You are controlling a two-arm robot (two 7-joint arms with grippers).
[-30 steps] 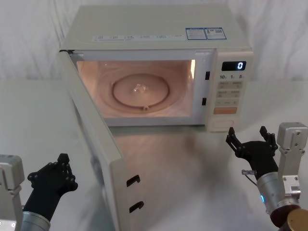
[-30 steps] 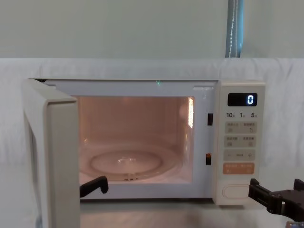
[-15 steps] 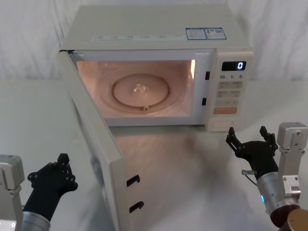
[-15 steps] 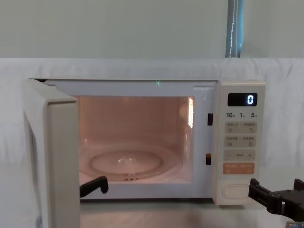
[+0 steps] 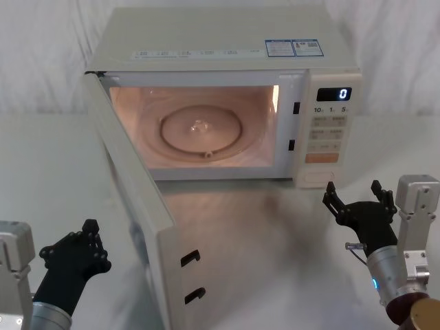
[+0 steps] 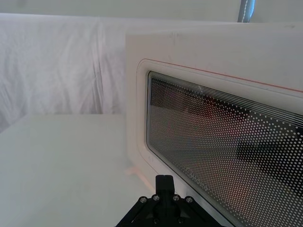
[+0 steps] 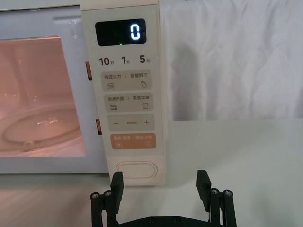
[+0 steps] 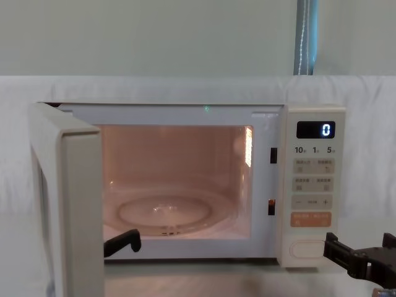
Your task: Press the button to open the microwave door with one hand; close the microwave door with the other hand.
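The microwave door [image 5: 141, 206] stands swung wide open toward me on the left, and its dark dotted window [image 6: 222, 142] fills much of the left wrist view. The lit cavity [image 5: 203, 127] holds a glass turntable. The button [image 5: 320, 177] is the blank cream pill at the bottom of the control panel [image 7: 136, 170] [image 8: 305, 249]. My right gripper [image 5: 354, 196] is open and hovers just in front of the button and slightly lower, not touching it [image 7: 160, 182] [image 8: 360, 246]. My left gripper [image 5: 89, 228] is shut, low on the left, beside the door's outer face [image 6: 164, 179].
The microwave [image 5: 227, 41] sits at the back of a white table [image 5: 275, 234] with white cloth behind. The display [image 7: 120, 32] reads 0. An orange key [image 7: 132, 141] lies just above the button. Two black latch hooks [image 5: 189, 258] stick out of the door's free edge.
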